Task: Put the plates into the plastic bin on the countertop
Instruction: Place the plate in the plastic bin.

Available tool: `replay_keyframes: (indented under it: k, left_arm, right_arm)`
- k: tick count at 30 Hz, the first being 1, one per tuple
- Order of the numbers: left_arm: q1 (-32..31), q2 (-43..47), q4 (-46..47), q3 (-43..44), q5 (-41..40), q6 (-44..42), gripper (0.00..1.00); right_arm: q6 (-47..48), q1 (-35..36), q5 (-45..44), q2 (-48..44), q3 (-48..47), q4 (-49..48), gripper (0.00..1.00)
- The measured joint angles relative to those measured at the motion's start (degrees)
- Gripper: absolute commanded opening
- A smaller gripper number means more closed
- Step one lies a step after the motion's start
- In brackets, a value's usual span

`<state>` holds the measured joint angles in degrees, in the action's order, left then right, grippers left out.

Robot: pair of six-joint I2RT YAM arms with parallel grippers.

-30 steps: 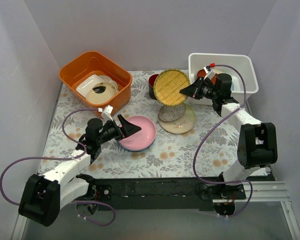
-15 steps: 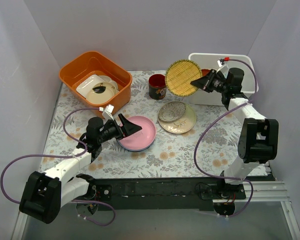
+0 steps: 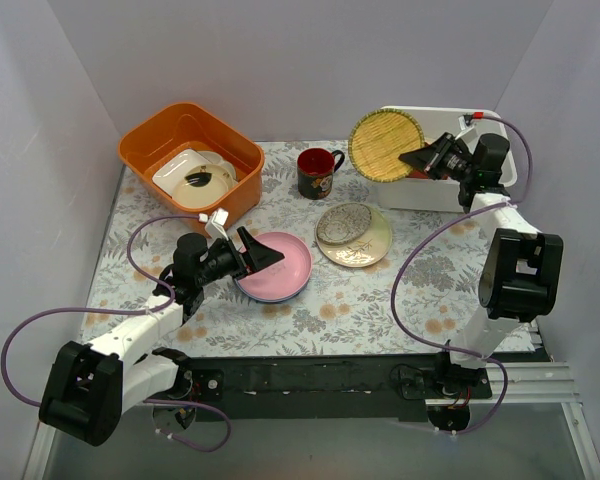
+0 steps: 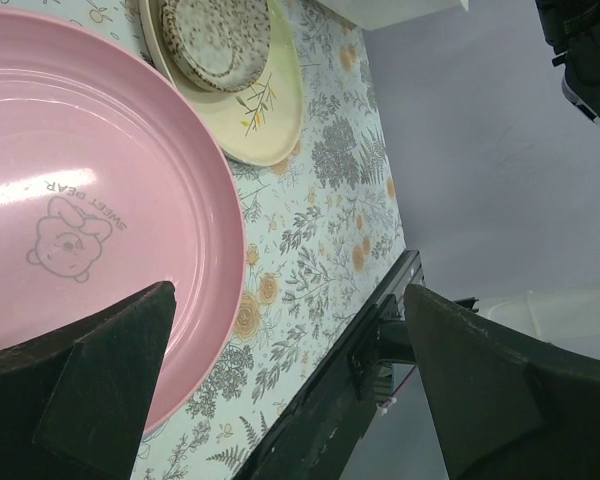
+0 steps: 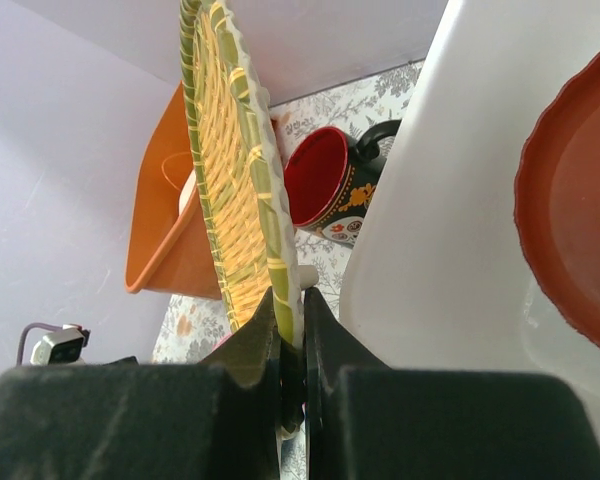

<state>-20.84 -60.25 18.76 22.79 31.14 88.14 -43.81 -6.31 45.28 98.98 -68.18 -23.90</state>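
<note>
**Arms and grippers: two units**

Left arm (image 3: 130, 340): low, reaching from its base toward 2 o'clock. Left gripper (image 3: 263, 251): jaws spread wide.

Right arm (image 3: 515, 265): stretched toward 12 o'clock, wrist turned to 9 o'clock. Right gripper (image 3: 412, 159): jaws pinched on the rim of the yellow woven plate (image 3: 385, 145).

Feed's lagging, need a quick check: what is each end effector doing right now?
Left end effector: open, holding nothing.
Right end effector: closed on the yellow woven plate.
</note>
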Motion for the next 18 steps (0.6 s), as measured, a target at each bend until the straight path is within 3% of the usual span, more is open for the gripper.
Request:
replay_keyframes:
  k: [18]
  left_arm:
    - [0.0, 1.1, -2.3, 0.1, -0.5, -0.9, 0.98]
  right_arm:
    - [-3.1, -5.5, 1.2, 3.9, -5.3, -1.0, 0.01]
